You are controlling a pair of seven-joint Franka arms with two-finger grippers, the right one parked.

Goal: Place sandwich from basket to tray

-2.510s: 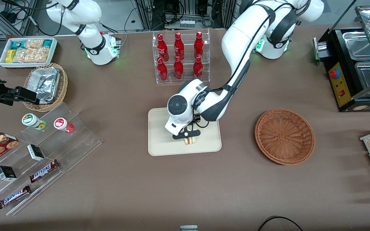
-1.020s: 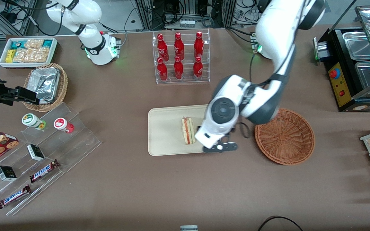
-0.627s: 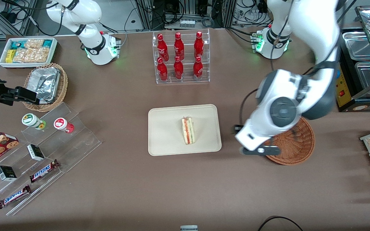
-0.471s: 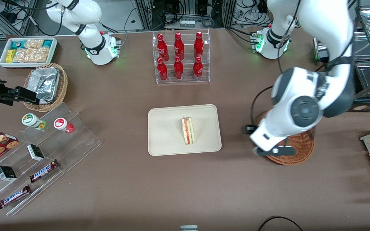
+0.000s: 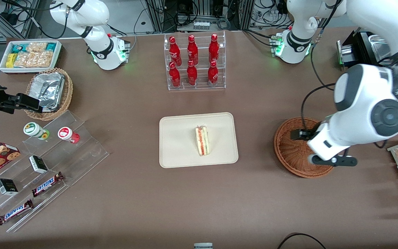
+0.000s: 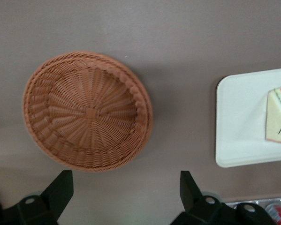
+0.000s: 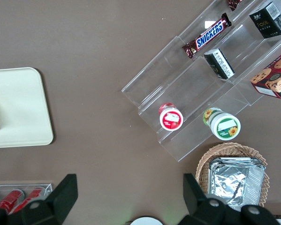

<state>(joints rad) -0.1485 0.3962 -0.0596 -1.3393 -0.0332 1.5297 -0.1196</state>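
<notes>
The sandwich [image 5: 202,140] lies on the cream tray [image 5: 178,138] with its red and green filling edge showing. It also shows in the left wrist view as a pale wedge [image 6: 278,117] on the tray [image 6: 239,117]. The reddish-brown basket [image 5: 297,152] holds nothing and sits toward the working arm's end of the table. My gripper [image 5: 327,155] hangs high over the basket's edge, well apart from the sandwich. In the left wrist view the gripper [image 6: 125,180] is open with only bare table between its fingers, and the basket [image 6: 88,112] shows whole.
A clear rack of red bottles [image 5: 193,62] stands farther from the front camera than the tray. Toward the parked arm's end are clear stepped shelves with snacks [image 5: 47,162], a foil-lined wicker basket [image 5: 48,91] and a white bin [image 5: 29,55]. A black food warmer [image 5: 365,79] stands at the working arm's end.
The gripper let go of the sandwich, which stays on the tray. The arm then rose and swung away to above the basket.
</notes>
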